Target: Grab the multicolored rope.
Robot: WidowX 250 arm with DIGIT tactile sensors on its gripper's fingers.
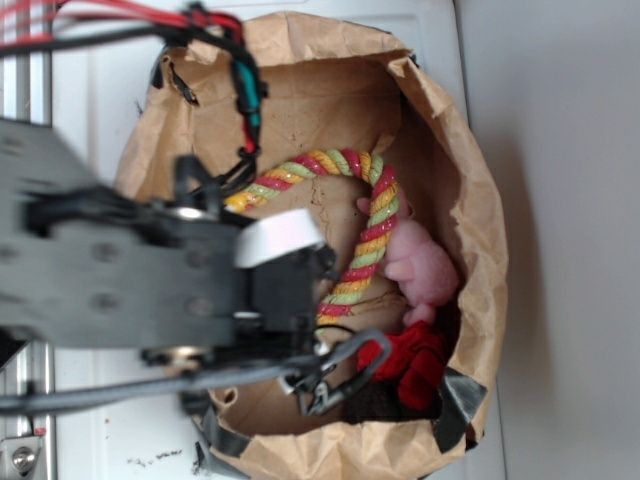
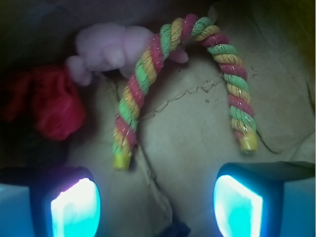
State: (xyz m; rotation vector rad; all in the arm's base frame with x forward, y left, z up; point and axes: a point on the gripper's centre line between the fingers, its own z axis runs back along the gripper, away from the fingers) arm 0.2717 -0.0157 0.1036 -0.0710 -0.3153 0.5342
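The multicolored rope (image 2: pixel 148 64) lies bent in an arch on the floor of a brown paper bag, twisted from red-pink, yellow and green strands with yellow ends. From the exterior camera the rope (image 1: pixel 368 240) curves past the arm, which covers one end. My gripper (image 2: pixel 157 207) is open, its two glowing pads wide apart at the bottom of the wrist view with only bag paper between them. Both rope ends lie just beyond the fingertips, untouched. In the exterior view the gripper itself is hidden behind the arm.
A pale pink plush toy (image 2: pixel 106 47) touches the rope's left leg, and a red cloth lump (image 2: pixel 54 103) lies left of it. The paper bag's walls (image 1: pixel 470 210) rise on every side. The arm's black body (image 1: pixel 150 280) and cables (image 1: pixel 245 90) reach over the bag's left rim.
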